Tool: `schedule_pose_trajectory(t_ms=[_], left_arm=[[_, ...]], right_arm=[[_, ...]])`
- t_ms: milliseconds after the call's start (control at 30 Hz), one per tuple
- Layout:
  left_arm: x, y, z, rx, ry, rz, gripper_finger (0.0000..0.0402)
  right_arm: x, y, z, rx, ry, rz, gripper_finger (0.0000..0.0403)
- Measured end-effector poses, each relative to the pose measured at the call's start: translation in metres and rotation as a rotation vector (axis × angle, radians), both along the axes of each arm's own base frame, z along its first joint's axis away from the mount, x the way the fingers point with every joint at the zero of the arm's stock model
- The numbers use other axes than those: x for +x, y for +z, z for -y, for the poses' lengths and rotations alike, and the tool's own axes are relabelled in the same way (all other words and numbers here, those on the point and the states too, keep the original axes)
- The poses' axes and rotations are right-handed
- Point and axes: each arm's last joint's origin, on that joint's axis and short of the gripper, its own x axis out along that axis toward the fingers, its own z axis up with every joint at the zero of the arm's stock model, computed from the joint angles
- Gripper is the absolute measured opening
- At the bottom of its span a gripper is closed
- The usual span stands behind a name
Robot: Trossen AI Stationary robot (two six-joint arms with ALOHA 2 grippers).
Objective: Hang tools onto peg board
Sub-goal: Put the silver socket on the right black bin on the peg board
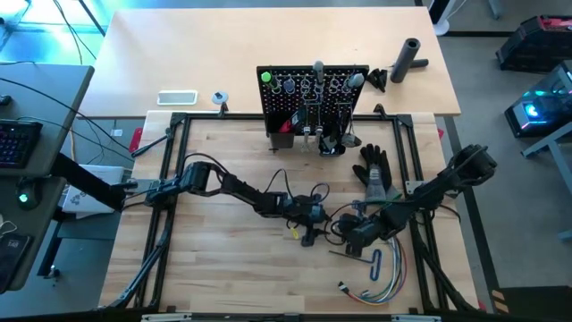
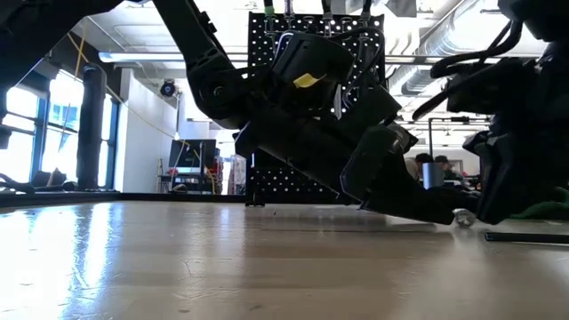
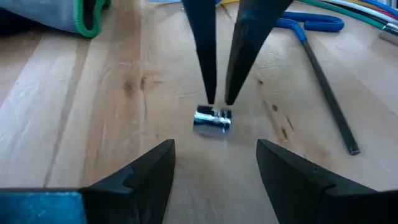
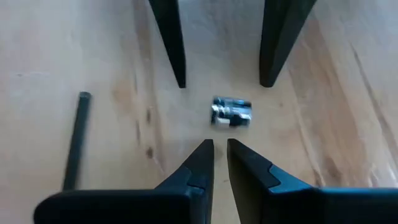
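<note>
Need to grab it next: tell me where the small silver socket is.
The small silver socket lies on the table, front centre in the high view, between the left tool and right tool.

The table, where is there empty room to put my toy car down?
The wooden table is bare in front of the left arm, and between that arm and the peg board. It is crowded on the right: both grippers, left gripper and right gripper, meet over a small shiny metal piece, with the black glove and coloured wires nearby.
</note>
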Motion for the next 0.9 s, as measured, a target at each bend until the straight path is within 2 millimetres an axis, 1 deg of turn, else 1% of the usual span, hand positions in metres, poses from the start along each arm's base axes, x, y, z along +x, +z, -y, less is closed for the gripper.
schedule_pose_trajectory(t_ms=[167, 467, 567, 667, 900], left_arm=[[0.0006, 0.0001, -0.0053, 0.008, 0.011, 0.002, 0.0221], [0.0006, 0.0001, -0.0055, 0.037, -0.005, 0.008, 0.0221], [-0.0002, -0.0013, -0.0049, 0.045, -0.037, -0.006, 0.0215], [-0.0008, -0.0026, -0.0055, 0.070, -0.029, -0.021, 0.0189], [-0.0010, -0.0028, -0.0088, 0.092, -0.031, -0.028, 0.0093]], right_arm=[[0.0011, 0.0000, 0.0018, -0.005, -0.010, 0.004, 0.0039], [0.0066, 0.0015, 0.0060, -0.010, 0.001, 0.031, 0.0039], [0.0080, 0.0019, 0.0067, -0.009, 0.002, 0.040, 0.0039], [0.0082, 0.0020, 0.0066, -0.008, 0.002, 0.043, 0.0039], [0.0082, 0.0020, 0.0066, -0.007, 0.003, 0.042, 0.0039]])
